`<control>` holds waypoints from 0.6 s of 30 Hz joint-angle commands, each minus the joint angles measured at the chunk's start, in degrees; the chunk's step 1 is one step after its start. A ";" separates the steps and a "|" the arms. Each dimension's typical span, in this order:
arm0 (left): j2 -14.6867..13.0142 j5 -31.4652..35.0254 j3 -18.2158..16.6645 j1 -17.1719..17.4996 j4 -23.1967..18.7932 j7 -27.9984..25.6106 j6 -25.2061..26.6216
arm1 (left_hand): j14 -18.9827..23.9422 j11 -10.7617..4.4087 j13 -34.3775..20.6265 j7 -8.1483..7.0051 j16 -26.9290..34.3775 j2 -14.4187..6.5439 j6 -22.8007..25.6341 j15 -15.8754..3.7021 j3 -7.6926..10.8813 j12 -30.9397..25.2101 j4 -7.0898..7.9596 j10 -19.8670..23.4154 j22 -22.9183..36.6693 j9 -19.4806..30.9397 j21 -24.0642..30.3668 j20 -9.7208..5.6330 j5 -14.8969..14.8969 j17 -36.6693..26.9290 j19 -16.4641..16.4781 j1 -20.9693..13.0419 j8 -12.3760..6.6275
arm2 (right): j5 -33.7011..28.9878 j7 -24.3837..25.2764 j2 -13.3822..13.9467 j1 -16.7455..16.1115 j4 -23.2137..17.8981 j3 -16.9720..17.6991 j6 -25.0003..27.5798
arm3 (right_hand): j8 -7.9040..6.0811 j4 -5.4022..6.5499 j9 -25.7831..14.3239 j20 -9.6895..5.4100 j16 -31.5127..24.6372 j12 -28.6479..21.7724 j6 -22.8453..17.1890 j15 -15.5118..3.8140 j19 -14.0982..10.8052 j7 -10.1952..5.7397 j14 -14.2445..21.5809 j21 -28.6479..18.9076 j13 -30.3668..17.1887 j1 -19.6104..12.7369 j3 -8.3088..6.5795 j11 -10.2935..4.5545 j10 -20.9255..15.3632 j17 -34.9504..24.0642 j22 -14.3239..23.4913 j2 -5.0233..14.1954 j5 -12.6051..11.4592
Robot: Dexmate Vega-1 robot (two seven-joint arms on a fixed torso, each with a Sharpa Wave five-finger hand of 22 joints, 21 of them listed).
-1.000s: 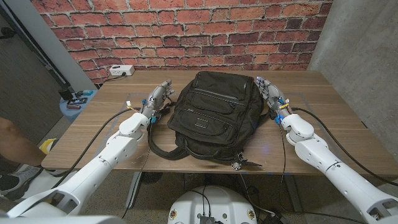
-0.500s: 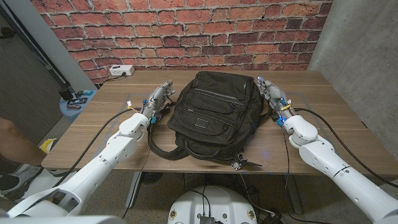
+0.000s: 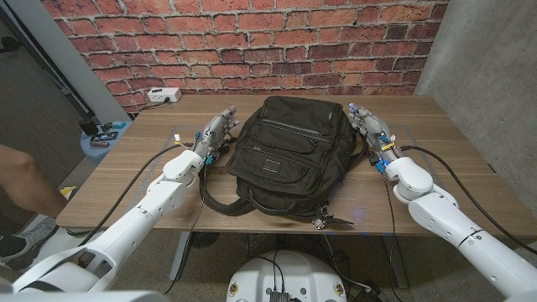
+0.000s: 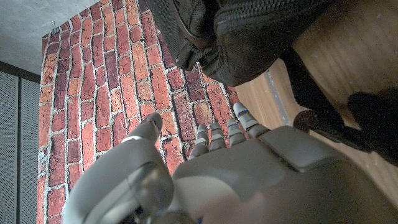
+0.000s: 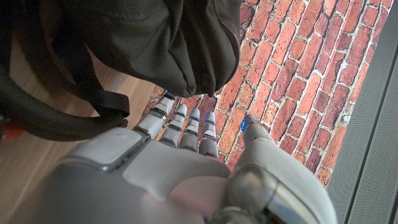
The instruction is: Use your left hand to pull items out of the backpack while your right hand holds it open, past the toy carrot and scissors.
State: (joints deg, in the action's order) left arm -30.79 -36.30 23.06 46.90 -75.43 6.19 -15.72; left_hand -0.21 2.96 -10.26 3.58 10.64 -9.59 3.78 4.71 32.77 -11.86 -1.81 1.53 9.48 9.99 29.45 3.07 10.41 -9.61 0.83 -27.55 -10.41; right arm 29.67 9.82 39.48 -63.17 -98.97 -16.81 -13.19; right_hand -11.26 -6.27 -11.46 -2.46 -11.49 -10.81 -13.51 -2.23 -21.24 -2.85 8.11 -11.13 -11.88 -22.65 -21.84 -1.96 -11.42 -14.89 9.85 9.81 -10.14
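A black backpack lies flat on the wooden table, zipped pockets facing up, straps trailing toward the near edge. My left hand stands beside the pack's left side, fingers straight and apart, holding nothing. My right hand stands beside the pack's right side near its top corner, fingers extended and empty. In the left wrist view the left hand sits next to the backpack. In the right wrist view the right hand is close under the backpack. No carrot or scissors are visible.
A white power strip lies at the table's far left corner. A brick wall rises behind the table. A person's leg shows at the left edge. A small metal keyring hangs at the near edge.
My right hand has shifted slightly rightward and away along the pack's side. The left hand edged a little farther from me. The person's leg at the left moved up.
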 commanded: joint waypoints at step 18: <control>0.51 0.65 0.47 -1.14 1.72 1.20 -1.37 | 0.13 0.34 -0.35 0.34 -0.11 -0.55 0.55 0.63 0.12 0.21 -1.10 0.31 0.10 0.11 -0.75 0.17 0.54 -0.15 0.47 -1.60 -0.08 | -9.03 8.45 7.00 -11.18 -15.62 4.35 8.20 | -0.52 -1.90 0.16 -2.19 -0.18 -0.56 -1.39 -1.97 -0.90 0.72 0.47 -0.34 -0.06 -2.65 -0.90 0.36 -0.42 0.92 0.03 -0.59 -0.17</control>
State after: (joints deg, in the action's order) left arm -30.21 -36.03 23.39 45.42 -73.18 7.62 -16.84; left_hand -0.21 2.96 -10.54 3.89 10.64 -10.53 4.09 4.71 32.56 -11.86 -2.55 1.53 9.47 9.99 28.80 3.07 10.41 -9.61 0.82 -28.95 -10.40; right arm 23.59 15.87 44.39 -70.31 -109.79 -14.44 -7.22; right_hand -11.26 -7.78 -11.19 -2.46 -11.49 -11.04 -14.44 -2.23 -21.68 -2.34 8.11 -11.27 -11.89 -24.68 -22.55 -1.66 -11.73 -13.90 9.73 9.30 -10.14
